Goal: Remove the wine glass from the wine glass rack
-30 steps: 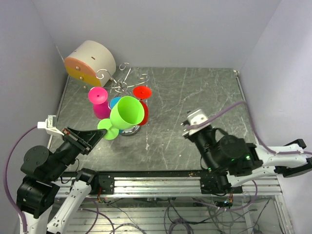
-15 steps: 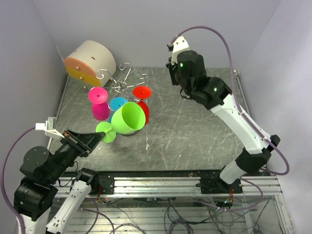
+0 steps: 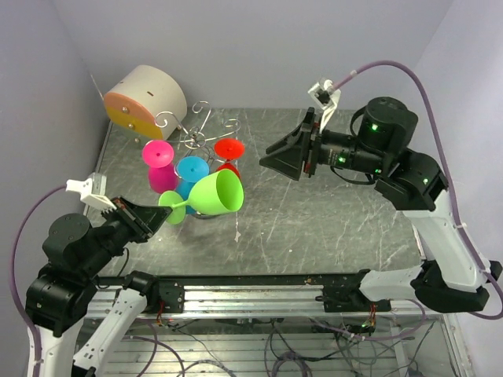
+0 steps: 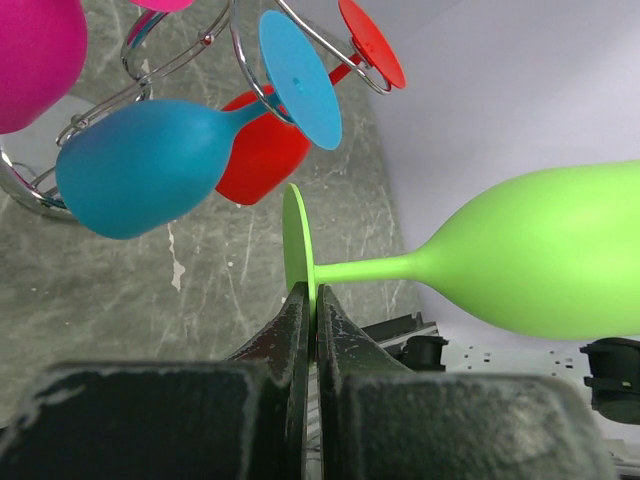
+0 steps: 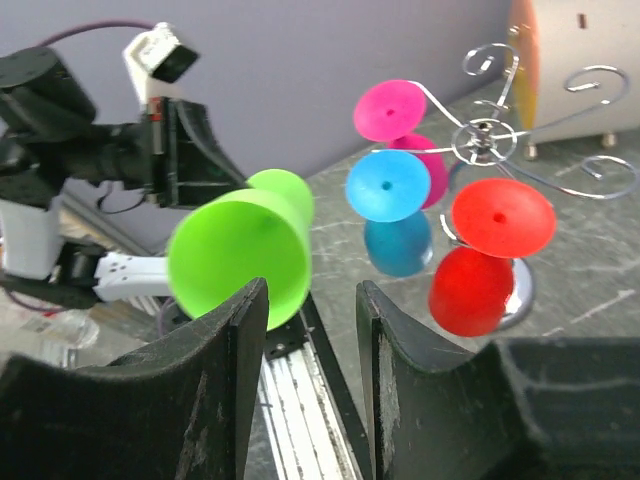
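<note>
My left gripper (image 3: 161, 214) (image 4: 312, 300) is shut on the round foot of a green wine glass (image 3: 216, 194) (image 4: 530, 255) (image 5: 240, 255). The glass lies sideways in the air, its bowl pointing right, clear of the silver wine glass rack (image 3: 196, 129) (image 5: 483, 140) (image 4: 140, 85). Still hanging on the rack's hooks are a pink glass (image 3: 161, 169) (image 5: 395, 110), a blue glass (image 3: 191, 169) (image 4: 150, 165) and a red glass (image 3: 229, 149) (image 5: 480, 260). My right gripper (image 3: 275, 161) (image 5: 310, 290) is open and raised to the right of the rack. It points left at the green bowl's mouth and holds nothing.
A beige cylinder with an orange face (image 3: 145, 98) (image 5: 560, 50) stands at the back left, close behind the rack. Grey walls close in the left, back and right sides. The metal rail (image 3: 259, 294) runs along the near edge.
My right arm has turned toward the glasses, and its jaws have opened. The left gripper has tilted the green glass a little lower and rightward.
</note>
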Available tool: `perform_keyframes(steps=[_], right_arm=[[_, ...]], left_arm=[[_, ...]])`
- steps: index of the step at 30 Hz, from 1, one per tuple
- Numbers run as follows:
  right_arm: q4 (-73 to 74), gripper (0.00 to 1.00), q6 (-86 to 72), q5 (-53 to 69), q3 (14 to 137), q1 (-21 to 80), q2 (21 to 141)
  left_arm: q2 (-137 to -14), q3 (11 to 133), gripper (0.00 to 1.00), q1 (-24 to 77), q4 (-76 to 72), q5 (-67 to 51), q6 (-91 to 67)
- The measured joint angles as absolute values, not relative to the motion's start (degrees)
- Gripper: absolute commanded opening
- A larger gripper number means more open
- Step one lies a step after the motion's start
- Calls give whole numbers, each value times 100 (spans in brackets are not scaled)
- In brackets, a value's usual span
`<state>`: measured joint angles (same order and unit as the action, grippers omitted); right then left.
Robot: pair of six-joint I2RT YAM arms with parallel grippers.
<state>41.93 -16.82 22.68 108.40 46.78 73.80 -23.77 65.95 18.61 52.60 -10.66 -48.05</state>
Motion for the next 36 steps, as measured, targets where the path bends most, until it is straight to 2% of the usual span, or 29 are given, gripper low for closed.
perform_keyframes(steps=[6, 24, 26, 27, 29, 30, 31, 32, 36], right_arm=[[4038, 40, -1813, 2788, 10748, 4678, 7387], [3935, 37, -1868, 2895, 10565, 5009, 7915], [3924, 31, -1868, 2873, 10571, 5087, 7948], [3924, 25, -1868, 2849, 10573, 5133, 7972], [3924, 5, -1855, 2783, 10575, 5203, 8031], [3927, 0, -1861, 2744, 10580, 5234, 8062], [3931, 0, -1828, 2709, 10584, 5253, 8090], [3955, 0, -1831, 2613, 10602, 5260, 8123], [4027, 0, -1848, 2270, 10656, 5262, 8162]], left_arm=[[-2679, 6740, 7, 1861, 5223, -1076, -4604], [-3041, 7083, 7, 1861, 5131, -1135, -4410], [-3072, 7083, 7, 1861, 5096, -1162, -4407], [-3081, 7083, 7, 1861, 5078, -1170, -4407], [-3085, 7083, 7, 1861, 5061, -1181, -4407], [-3085, 7085, 7, 1861, 5052, -1184, -4407], [-3085, 7087, 7, 1861, 5054, -1188, -4405], [-3083, 7087, 9, 1859, 5054, -1186, -4394], [-3098, 7146, 37, 1859, 5061, -1181, -4368]])
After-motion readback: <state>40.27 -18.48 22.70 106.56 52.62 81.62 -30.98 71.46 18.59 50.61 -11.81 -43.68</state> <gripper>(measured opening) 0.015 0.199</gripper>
